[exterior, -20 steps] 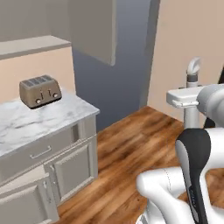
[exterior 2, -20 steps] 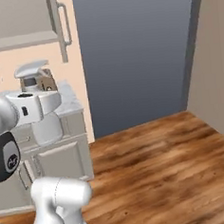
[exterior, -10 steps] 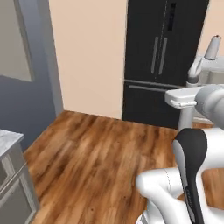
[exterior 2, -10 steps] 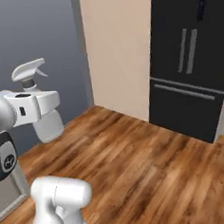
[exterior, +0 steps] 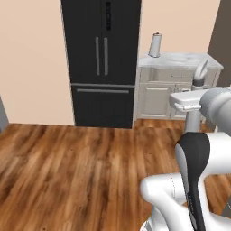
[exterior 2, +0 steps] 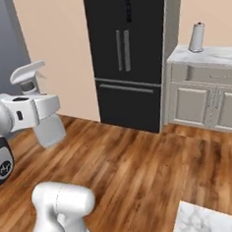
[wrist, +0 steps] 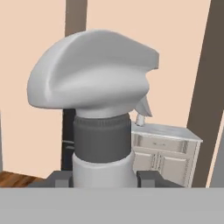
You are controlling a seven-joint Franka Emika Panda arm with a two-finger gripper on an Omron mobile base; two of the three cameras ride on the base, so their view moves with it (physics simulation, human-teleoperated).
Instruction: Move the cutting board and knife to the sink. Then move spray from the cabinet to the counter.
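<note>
Hand view: gripper (wrist: 104,177) clamps spray (wrist: 94,94) upright; peach wall and counter ahead.

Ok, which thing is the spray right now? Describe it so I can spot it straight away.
Start at the tall black fridge against the peach wall, then look to its left in the right base view, where the white arm reaches in. The spray stands upright there, clamped in the gripper jaws above the wooden floor. Its curved trigger nozzle and narrow neck distinguish it from the plain paper-towel roll on the far counter.
</note>
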